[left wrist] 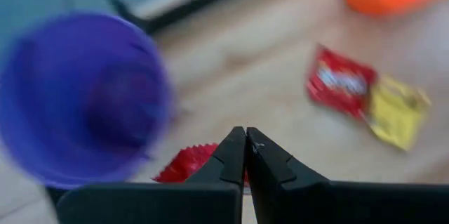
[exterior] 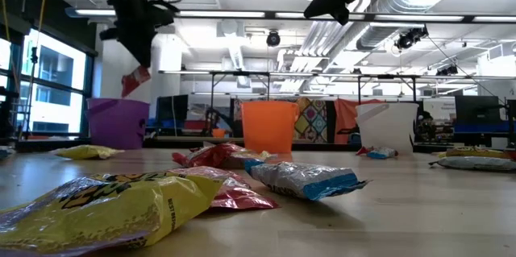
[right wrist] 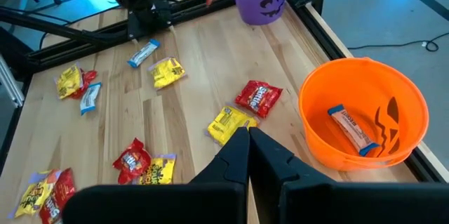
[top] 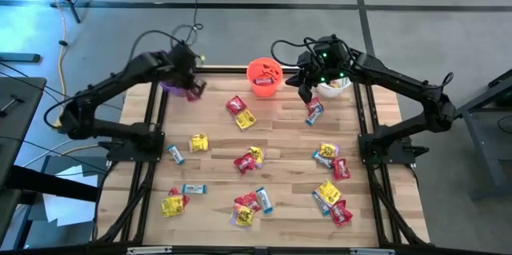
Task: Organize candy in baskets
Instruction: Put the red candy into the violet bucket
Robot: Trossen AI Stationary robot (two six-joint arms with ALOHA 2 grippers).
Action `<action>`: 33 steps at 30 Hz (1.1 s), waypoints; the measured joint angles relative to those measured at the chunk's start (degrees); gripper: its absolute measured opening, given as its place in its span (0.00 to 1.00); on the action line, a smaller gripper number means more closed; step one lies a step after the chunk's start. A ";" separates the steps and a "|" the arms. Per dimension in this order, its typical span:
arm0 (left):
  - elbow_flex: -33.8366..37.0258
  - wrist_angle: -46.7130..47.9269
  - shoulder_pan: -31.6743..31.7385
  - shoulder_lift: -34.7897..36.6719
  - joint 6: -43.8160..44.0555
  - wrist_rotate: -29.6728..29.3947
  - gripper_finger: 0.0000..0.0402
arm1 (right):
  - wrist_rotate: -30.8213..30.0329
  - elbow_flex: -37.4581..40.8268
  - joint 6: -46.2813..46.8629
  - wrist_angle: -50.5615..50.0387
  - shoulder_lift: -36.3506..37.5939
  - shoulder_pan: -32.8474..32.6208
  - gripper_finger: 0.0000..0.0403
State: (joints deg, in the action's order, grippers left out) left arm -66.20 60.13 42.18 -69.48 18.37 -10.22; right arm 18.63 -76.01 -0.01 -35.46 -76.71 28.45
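The right wrist view looks into the orange bucket point(right wrist: 363, 115) — one blue-and-white bar point(right wrist: 353, 130) inside. Left gripper point(left wrist: 246, 155) pinches a red packet point(left wrist: 184, 165) beside the purple bucket point(left wrist: 81, 97); right gripper point(right wrist: 248, 155) closed, empty.

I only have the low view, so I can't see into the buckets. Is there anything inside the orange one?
Observer: Yes. The right wrist view shows one blue-and-white bar lying in the orange bucket.
Operator: Is the red packet hanging from the left gripper over the purple bucket?
Observer: No. From above, the left gripper holds the red packet just outside the rim of the purple bucket, on the side toward the orange bucket.
Operator: And the right gripper?
Observer: From above, the right gripper is shut with nothing in it, between the orange bucket and the white bucket.
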 joint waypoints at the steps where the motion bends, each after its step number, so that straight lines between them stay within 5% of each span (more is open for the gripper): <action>1: -0.79 -0.03 1.52 0.03 -0.44 -1.32 0.00 | 0.00 0.00 0.00 0.02 0.00 0.00 0.00; 6: -4.41 -1.93 9.90 -0.20 -2.43 -6.53 0.00 | 0.00 0.00 0.00 0.02 0.00 0.02 0.00; 10: -4.53 -3.57 15.75 -1.50 -4.10 -3.32 0.00 | 0.00 0.00 0.13 -0.04 0.00 0.00 0.00; 27: -4.50 4.14 16.09 -19.45 -7.11 -4.77 0.00 | -0.02 0.00 0.06 -0.02 0.00 -1.05 0.00; 33: -5.04 6.22 15.59 -20.14 -7.98 -4.03 0.00 | -0.02 0.00 0.13 -0.02 0.00 -1.90 0.00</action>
State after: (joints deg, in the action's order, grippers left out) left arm -71.25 66.35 57.77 -89.62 10.39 -14.25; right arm 18.61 -76.01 0.12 -35.48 -76.71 26.55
